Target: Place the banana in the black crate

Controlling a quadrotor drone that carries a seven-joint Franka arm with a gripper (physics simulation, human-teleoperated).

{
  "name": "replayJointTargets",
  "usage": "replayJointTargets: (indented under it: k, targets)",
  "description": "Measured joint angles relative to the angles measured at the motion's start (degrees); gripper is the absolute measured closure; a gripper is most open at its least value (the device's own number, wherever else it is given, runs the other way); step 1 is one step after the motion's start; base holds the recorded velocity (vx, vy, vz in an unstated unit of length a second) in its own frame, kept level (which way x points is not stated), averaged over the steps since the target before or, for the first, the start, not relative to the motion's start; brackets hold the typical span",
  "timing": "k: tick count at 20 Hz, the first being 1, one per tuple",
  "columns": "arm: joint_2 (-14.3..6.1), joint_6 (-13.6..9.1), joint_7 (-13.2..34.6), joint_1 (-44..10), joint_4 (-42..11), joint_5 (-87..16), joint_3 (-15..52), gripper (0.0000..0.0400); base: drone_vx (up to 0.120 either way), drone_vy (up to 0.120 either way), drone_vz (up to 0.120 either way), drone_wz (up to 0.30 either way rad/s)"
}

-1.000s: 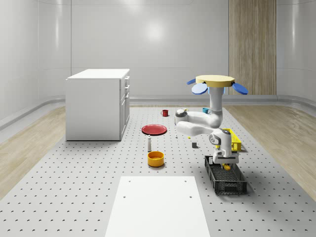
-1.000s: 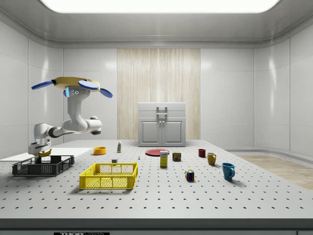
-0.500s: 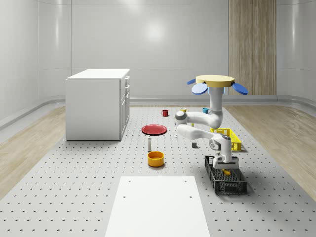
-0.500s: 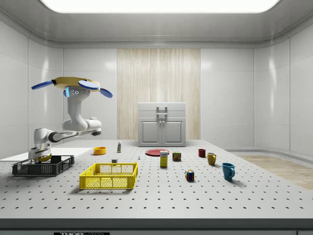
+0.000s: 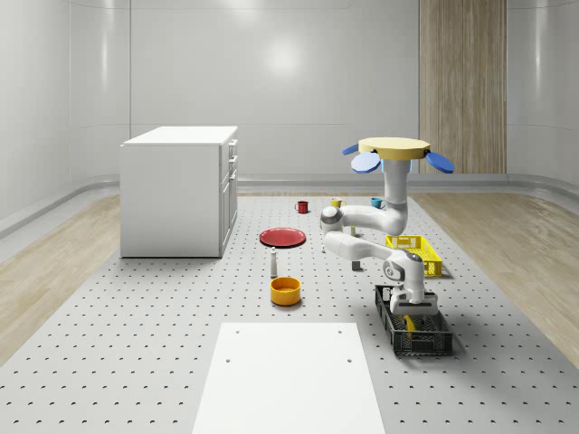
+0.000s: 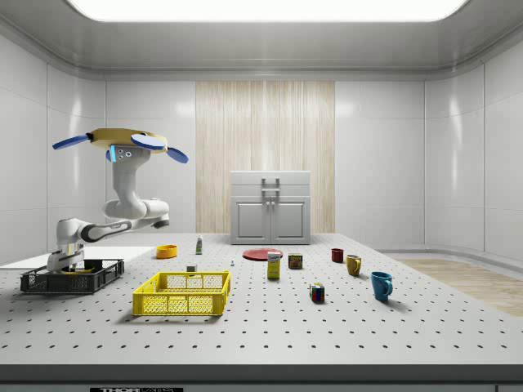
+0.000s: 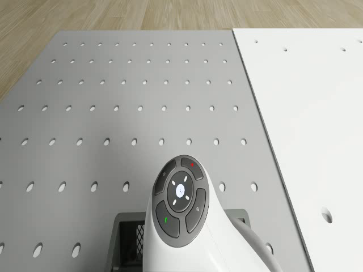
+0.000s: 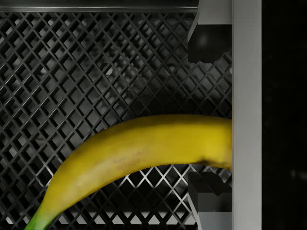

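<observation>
Bright, even overhead light, soft shadows

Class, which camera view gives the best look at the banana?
The wrist view: the banana stretches across it, with the black crate's mesh floor behind. In the whole-scene view it is a small yellow patch inside the crate under the pincer. The side view shows a yellow sliver.

grey perforated table [image 5: 136,344] | white sheet [image 5: 288,380] near edge | black crate [image 5: 414,334] right of sheet | yellow crate [image 5: 418,251] farther back | orange bowl [image 5: 285,290], red plate [image 5: 283,237] centre | white cabinet [image 5: 179,192] far left
</observation>
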Motion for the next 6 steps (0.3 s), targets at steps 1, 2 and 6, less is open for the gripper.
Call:
replayJointTargets:
  k: [1,2,6]
  targets:
    - [0.1,-0.2,0.0,0.1,-0.2,0.3,0.4,0.0037,0.000,0.000,0.000,0.000]
    - [0.1,-0.5,0.0,0.3,-0.4,0.7,0.8,0.0029,0.000,0.000,0.000,0.000]
    - [0.3,-1.2,-0.1,0.7,-0.9,1.7,1.9,0.0011,0.000,0.000,0.000,0.000]
